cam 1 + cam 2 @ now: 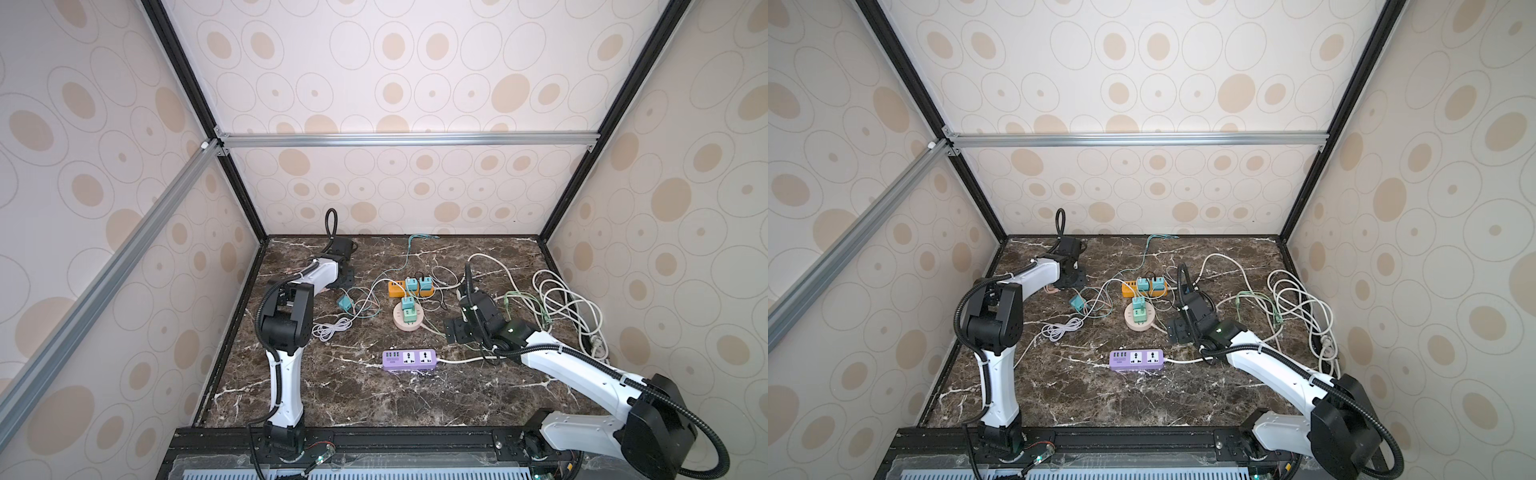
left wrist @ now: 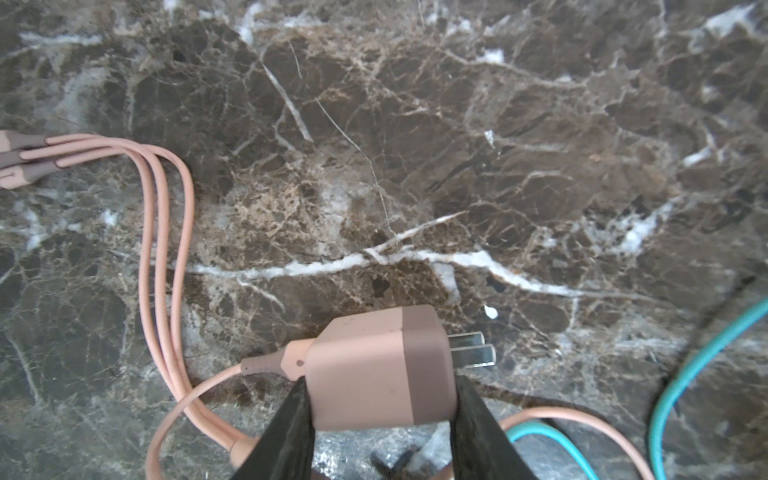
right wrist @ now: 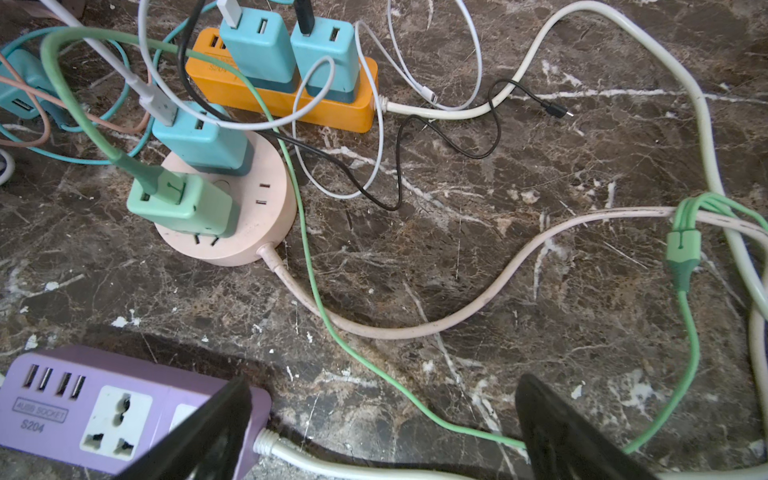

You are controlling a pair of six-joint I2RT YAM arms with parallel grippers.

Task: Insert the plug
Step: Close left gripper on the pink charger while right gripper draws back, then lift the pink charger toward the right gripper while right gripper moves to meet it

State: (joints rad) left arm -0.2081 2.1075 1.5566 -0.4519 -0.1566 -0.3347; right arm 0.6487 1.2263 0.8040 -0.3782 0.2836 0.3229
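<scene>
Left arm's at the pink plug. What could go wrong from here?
The left gripper holds the pink plug only by its fingertips; it may twist when lifted.
Its pink cable runs beside a teal cable; they may snag.
The right gripper hangs open clear of the purple power strip, so the strip may slide during insertion.

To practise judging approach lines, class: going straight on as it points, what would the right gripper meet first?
Probably the green cable crossing the table between the right gripper's open jaws; one finger might catch the purple power strip's end first, since depth is unclear.
</scene>
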